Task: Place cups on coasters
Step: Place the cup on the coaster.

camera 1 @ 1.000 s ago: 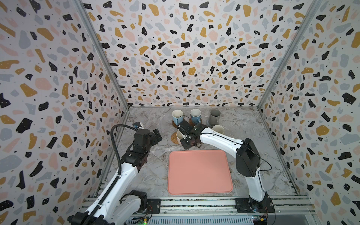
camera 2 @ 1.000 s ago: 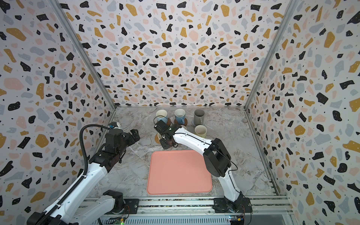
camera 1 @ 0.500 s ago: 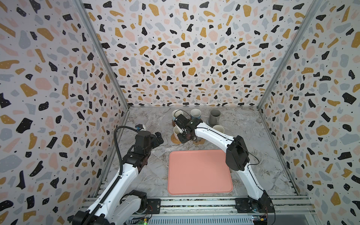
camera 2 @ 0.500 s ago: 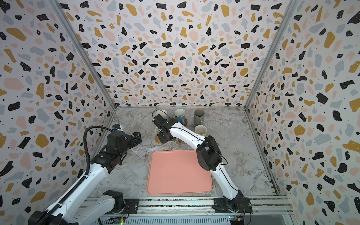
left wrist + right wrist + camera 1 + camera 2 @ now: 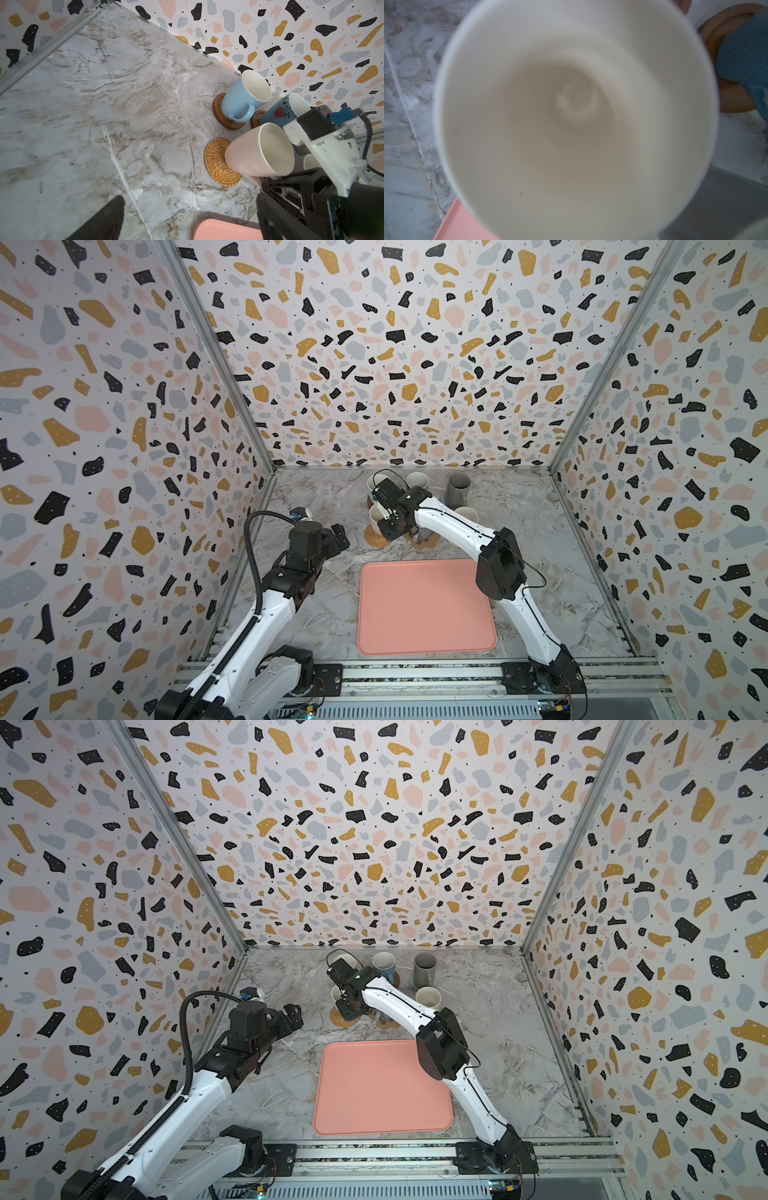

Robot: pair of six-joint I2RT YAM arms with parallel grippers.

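Currently the left gripper point(image 5: 341, 537) is hanging spread wide and empty, well apart from the cups, so it is threatening nothing. Further along, the pink mug point(image 5: 255, 153) is sitting toward one edge of the rattan coaster point(image 5: 216, 164), not centred; whether its base is resting fully, I cannot tell. The right gripper point(image 5: 390, 529) is pinching its handle. Letting go now is risking a wobble off the rim, and withdrawing carelessly is risking a knock on the flowered blue mug point(image 5: 276, 114) close by.
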